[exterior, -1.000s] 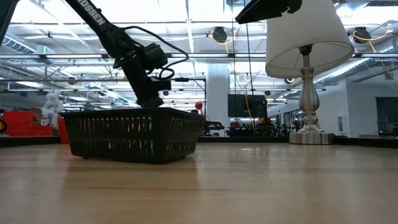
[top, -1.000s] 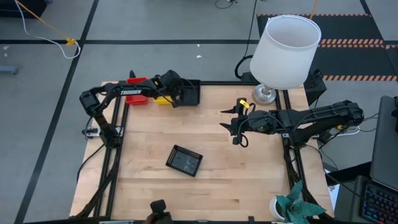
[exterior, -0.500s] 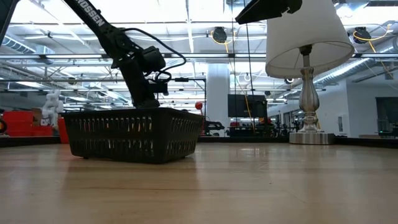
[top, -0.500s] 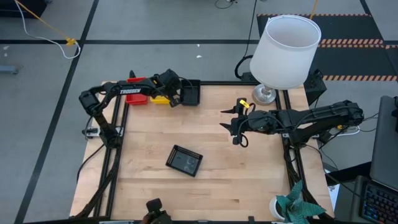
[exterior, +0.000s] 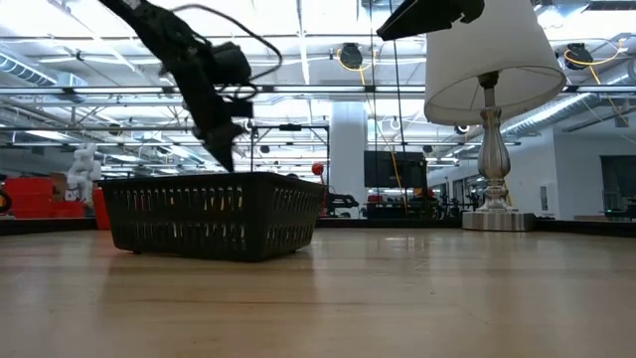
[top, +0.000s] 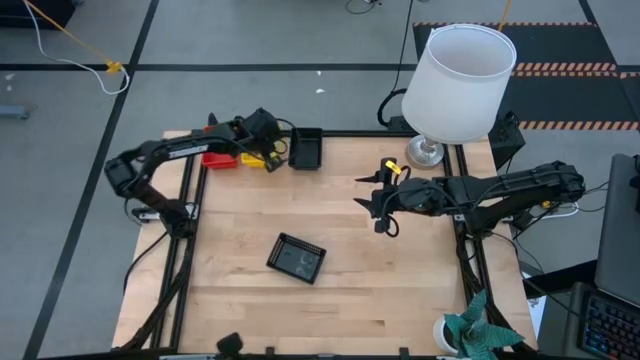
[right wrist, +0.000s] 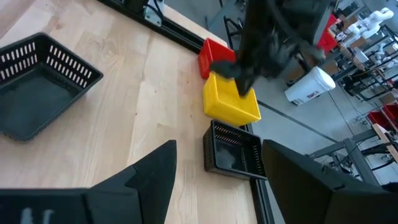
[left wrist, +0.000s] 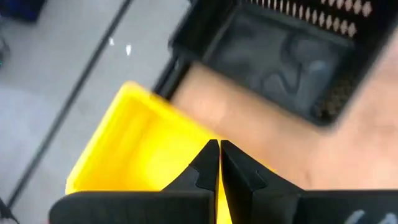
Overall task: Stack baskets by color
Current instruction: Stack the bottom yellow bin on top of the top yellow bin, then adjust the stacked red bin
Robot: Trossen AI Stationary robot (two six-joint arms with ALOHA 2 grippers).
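Bare wooden tabletop (top: 240, 215) is lying open around the lone black mesh basket (top: 296, 258); the tall white-shaded lamp (top: 458, 82) is crowding the far right corner.

A wooden table (top: 420, 290) carries black (top: 305, 149), yellow (top: 262, 158) and red baskets (top: 221, 157) along its far-left edge, another black basket (top: 296, 258) mid-table, and a lamp (top: 427, 152) far right.

White lamp (top: 458, 85), teal plant (top: 478, 330), wooden table (top: 400, 290)

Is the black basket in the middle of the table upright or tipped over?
Upright. The black basket sits flat on the table, its open top facing up and nothing visible inside; the low view shows its rim level.
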